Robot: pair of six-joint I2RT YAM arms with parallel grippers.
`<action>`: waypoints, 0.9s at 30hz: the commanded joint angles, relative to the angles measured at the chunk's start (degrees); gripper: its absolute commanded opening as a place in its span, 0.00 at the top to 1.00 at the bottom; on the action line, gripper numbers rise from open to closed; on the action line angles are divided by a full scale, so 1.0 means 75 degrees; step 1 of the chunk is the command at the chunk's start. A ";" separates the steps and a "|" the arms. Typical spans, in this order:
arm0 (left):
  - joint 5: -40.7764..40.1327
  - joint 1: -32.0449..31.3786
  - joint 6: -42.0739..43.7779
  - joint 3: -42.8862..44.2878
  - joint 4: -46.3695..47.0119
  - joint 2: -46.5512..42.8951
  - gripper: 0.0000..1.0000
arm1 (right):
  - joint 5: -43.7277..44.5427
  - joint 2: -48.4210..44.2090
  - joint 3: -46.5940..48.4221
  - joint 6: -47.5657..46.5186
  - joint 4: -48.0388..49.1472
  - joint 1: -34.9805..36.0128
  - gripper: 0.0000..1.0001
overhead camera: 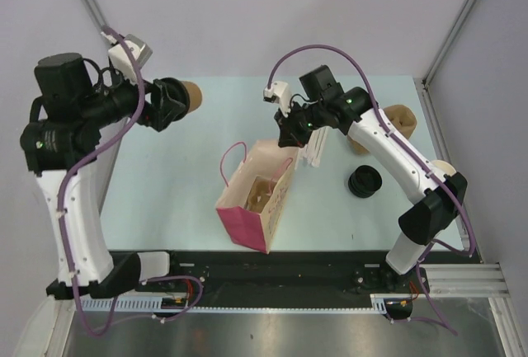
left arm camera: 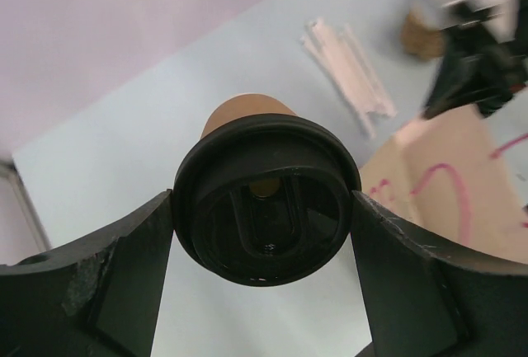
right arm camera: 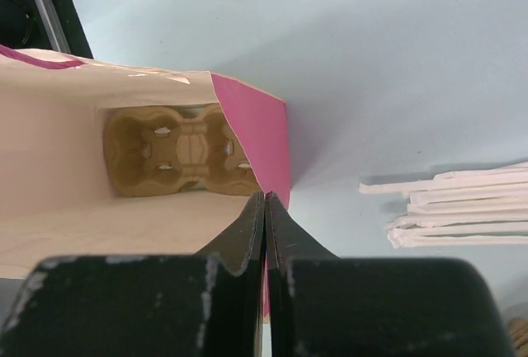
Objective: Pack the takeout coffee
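The takeout coffee (overhead camera: 191, 93), a brown paper cup with a black lid (left arm camera: 266, 200), lies sideways in the air over the table's far left. My left gripper (overhead camera: 176, 103) is shut on it, one finger (left arm camera: 132, 250) against each side of the lid. A pink paper bag (overhead camera: 246, 227) stands open mid-table with a moulded cup carrier (right arm camera: 177, 151) at its bottom. My right gripper (right arm camera: 265, 196) is shut on the bag's pink wall (right arm camera: 256, 126) at the rim, seen from above at the bag's far right corner (overhead camera: 289, 136).
White wrapped straws (overhead camera: 313, 149) lie just right of the bag, also in the right wrist view (right arm camera: 462, 209). A stack of black lids (overhead camera: 364, 181) sits right of centre. Brown moulded cup carriers lie at the far right.
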 commanded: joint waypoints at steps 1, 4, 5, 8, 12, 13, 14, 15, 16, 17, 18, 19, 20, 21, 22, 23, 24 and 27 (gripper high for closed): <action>0.0559 -0.1113 -0.0559 0.0836 -0.0167 -0.0078 0.77 | -0.0069 -0.0168 -0.0007 0.0161 0.0206 -0.0058 1.00; 0.0652 -0.1747 -0.0654 0.1012 0.0056 -0.0102 0.77 | -0.0034 -0.0156 0.0005 0.0173 0.0217 -0.0081 1.00; 0.0676 -0.1899 -0.0642 0.1094 0.0009 -0.0067 0.77 | -0.0022 -0.0144 -0.0007 0.0173 0.0218 -0.0081 1.00; 0.0606 -0.2660 -0.0397 0.1293 -0.0212 0.0190 0.77 | -0.0045 -0.0097 -0.0007 0.0220 0.0241 -0.0128 1.00; -0.0470 -0.4613 0.0341 0.1680 -0.0728 0.0636 0.77 | -0.0034 -0.0039 0.0086 0.0255 0.0253 -0.0163 1.00; -0.0867 -0.4898 0.0563 0.1716 -0.0822 0.0706 0.78 | -0.0034 -0.0015 0.0110 0.0267 0.0253 -0.0163 1.00; -0.1010 -0.5342 0.0634 0.1728 -0.0962 0.0858 0.79 | -0.0045 -0.0027 0.0110 0.0278 0.0264 -0.0163 1.00; -0.1128 -0.5474 0.0693 0.1716 -0.1033 0.0929 0.80 | -0.0022 -0.0015 0.0133 0.0290 0.0264 -0.0175 1.00; -0.1175 -0.5556 0.0740 0.1704 -0.1080 0.0999 0.80 | -0.0034 -0.0015 0.0134 0.0302 0.0253 -0.0187 1.00; -0.1303 -0.5661 0.0775 0.1669 -0.1197 0.1116 0.81 | -0.0022 -0.0015 0.0134 0.0302 0.0253 -0.0187 1.00; -0.1398 -0.5686 0.0799 0.1634 -0.1233 0.1163 0.81 | -0.0022 -0.0027 0.0134 0.0314 0.0241 -0.0187 1.00; -0.1491 -0.5686 0.0880 0.1564 -0.1245 0.1187 0.81 | -0.0034 -0.0038 0.0122 0.0302 0.0241 -0.0187 1.00; -0.1701 -0.5698 0.0928 0.1390 -0.1245 0.1176 0.81 | -0.0034 -0.0039 0.0122 0.0302 0.0241 -0.0199 1.00; -0.1773 -0.5698 0.0963 0.1283 -0.1245 0.1187 0.81 | -0.0045 -0.0050 0.0122 0.0314 0.0241 -0.0199 1.00; -0.1843 -0.5721 0.1033 0.1108 -0.1268 0.1199 0.82 | -0.0069 -0.0050 0.0110 0.0325 0.0241 -0.0210 1.00; -0.1960 -0.5791 0.1057 0.1014 -0.1338 0.1210 0.81 | -0.0069 -0.0073 0.0099 0.0325 0.0241 -0.0210 1.00; -0.2054 -0.5849 0.1069 0.0920 -0.1362 0.1211 0.81 | -0.0057 -0.0074 0.0110 0.0314 0.0229 -0.0210 1.00; -0.2474 -0.6119 0.1127 0.0417 -0.1374 0.1176 0.82 | -0.0046 -0.0062 0.0110 0.0372 0.0229 -0.0234 1.00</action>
